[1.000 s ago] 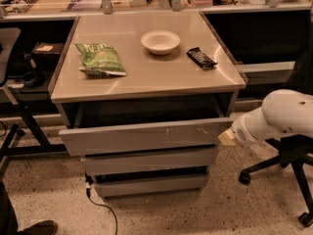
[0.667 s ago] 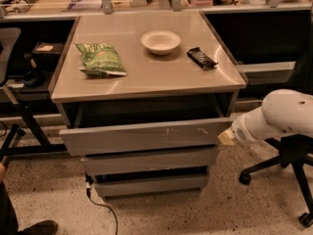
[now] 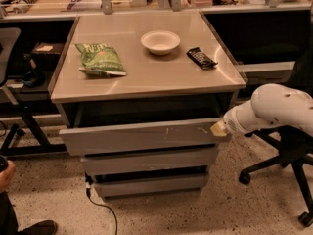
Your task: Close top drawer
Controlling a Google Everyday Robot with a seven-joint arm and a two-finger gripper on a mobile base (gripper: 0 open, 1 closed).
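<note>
**Top drawer hanging open, gripper parked at its right end**

So the landmark here is the grey cabinet (image 3: 146, 77) in the middle of the room. It has a smooth, slightly shiny flat top. On that top there's a green chip bag (image 3: 100, 60) toward the left, a white bowl (image 3: 160, 41) near the back middle, and a dark wrapped snack bar (image 3: 201, 58) toward the right edge. Behind the cabinet runs a long counter with cluttered stuff I can't make out. Right of the cabinet sits a black office chair (image 3: 288, 155) on a speckled floor (image 3: 220, 204), and a black cable (image 3: 102, 207) trails out from under the cabinet's front left.

The top drawer (image 3: 139, 137) sits right under the cabinet top and is pulled out toward the camera, with a dark gap above it. Its front is plain grey with no handle and a few small white scuffs toward the right. Two shorter drawer fronts (image 3: 149, 159) sit below it.

The gripper (image 3: 218, 129), on a white arm (image 3: 279, 109) coming in from the cabinet's right, has its tip against the right end of the top drawer's front. How wide it is, I honestly can't tell.
</note>
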